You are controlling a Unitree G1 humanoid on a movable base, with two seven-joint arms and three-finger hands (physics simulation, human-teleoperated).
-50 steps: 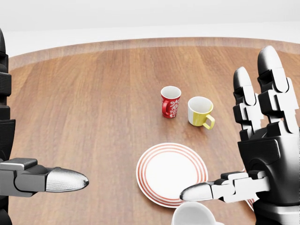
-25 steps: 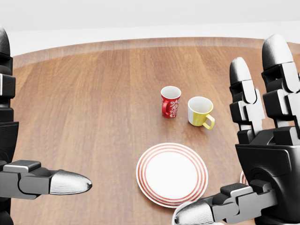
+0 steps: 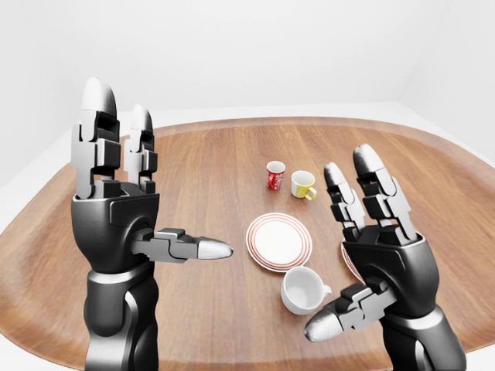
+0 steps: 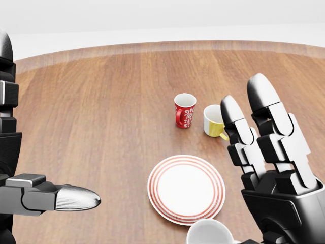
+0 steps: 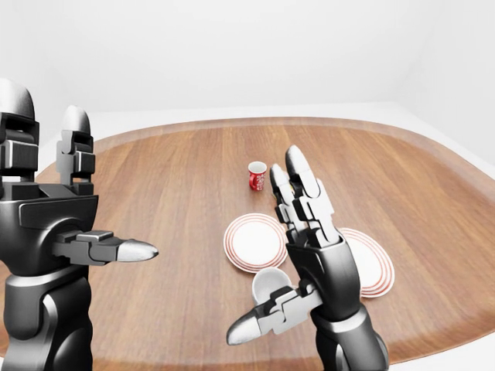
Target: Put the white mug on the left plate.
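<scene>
**Left-eye view: both hands raised, mug untouched**

Your right hand (image 3: 377,255) hovers released, fingers spread, just right of the white mug (image 3: 303,290). That mug stands upright on the tabletop (image 3: 201,178), near the left plate's (image 3: 278,241) near edge. Your left hand (image 3: 124,205) is also released, raised at far left, holding nothing.

No readable text, label, brand or number appears anywhere; the red mug (image 3: 275,175), beyond the right hand (image 3: 370,255), bears only a white pattern, no legible lettering.
</scene>
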